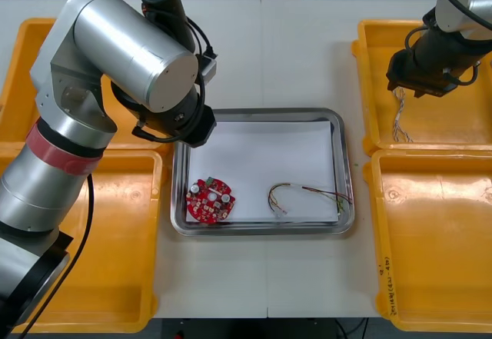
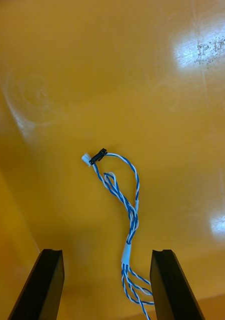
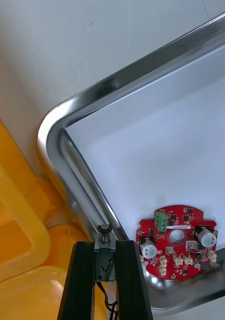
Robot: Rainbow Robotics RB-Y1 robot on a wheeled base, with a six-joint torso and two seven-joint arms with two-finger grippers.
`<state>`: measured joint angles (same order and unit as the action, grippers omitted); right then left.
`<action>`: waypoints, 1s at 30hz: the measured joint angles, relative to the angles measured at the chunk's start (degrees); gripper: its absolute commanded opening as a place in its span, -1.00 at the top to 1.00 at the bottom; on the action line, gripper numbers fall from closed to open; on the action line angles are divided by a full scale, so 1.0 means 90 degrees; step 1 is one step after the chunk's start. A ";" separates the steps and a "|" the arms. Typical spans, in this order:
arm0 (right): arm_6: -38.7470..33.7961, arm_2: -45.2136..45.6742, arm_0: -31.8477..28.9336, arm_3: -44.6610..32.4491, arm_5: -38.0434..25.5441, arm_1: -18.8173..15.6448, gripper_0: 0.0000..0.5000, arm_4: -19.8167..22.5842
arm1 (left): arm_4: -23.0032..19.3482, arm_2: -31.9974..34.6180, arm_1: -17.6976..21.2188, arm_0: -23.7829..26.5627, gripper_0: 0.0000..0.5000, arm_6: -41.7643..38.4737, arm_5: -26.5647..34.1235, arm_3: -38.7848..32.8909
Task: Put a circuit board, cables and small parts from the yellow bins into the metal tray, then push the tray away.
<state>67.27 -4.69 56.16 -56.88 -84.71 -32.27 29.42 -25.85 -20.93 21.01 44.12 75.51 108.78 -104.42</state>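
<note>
My left gripper (image 3: 105, 244) is shut on the grey metal end of a black cable (image 3: 104, 257), whose wires trail down between the fingers. It hovers over the left rim of the metal tray (image 1: 257, 114), beside the far-left bin. Inside the white-lined tray lie a round red circuit board (image 1: 210, 199) (image 3: 176, 241) and a red and yellow cable (image 1: 307, 196). My right gripper (image 2: 107, 280) (image 1: 409, 87) stands open above the far-right yellow bin (image 1: 453, 127), its fingers on either side of a twisted blue and white cable (image 2: 132, 212) (image 1: 399, 120) lying on the bin floor.
The left arm's large silver links cover much of the far-left yellow bin (image 1: 19, 78) and near-left yellow bin (image 1: 123, 247). A near-right yellow bin (image 1: 438, 239) sits below the far-right one. Bare table lies beyond the tray.
</note>
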 measured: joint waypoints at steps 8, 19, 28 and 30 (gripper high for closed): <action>0.0331 0.0000 -0.0176 0.0000 0.0198 0.0003 -1.00 0.0070 | -0.0014 -0.0090 0.0000 0.0000 1.00 -0.0223 -0.0768 0.0600; 0.0430 -0.0035 -0.0503 0.0000 0.0514 0.0006 -1.00 0.0148 | -0.0014 -0.0445 0.0000 0.0000 1.00 -0.0228 -0.1316 0.1164; 0.0430 -0.0035 -0.0649 0.0000 0.0534 0.0009 -1.00 0.0269 | -0.0011 -0.0541 -0.0001 0.0000 0.99 -0.0229 -0.1570 0.1507; 0.0430 -0.0035 -0.0659 0.0000 0.0527 0.0013 -1.00 0.0282 | -0.0011 -0.0542 -0.0001 0.0000 1.00 -0.0229 -0.1688 0.1610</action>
<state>71.14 -5.01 50.23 -56.88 -79.96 -32.15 31.96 -25.95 -25.81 21.00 44.11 73.45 93.58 -89.92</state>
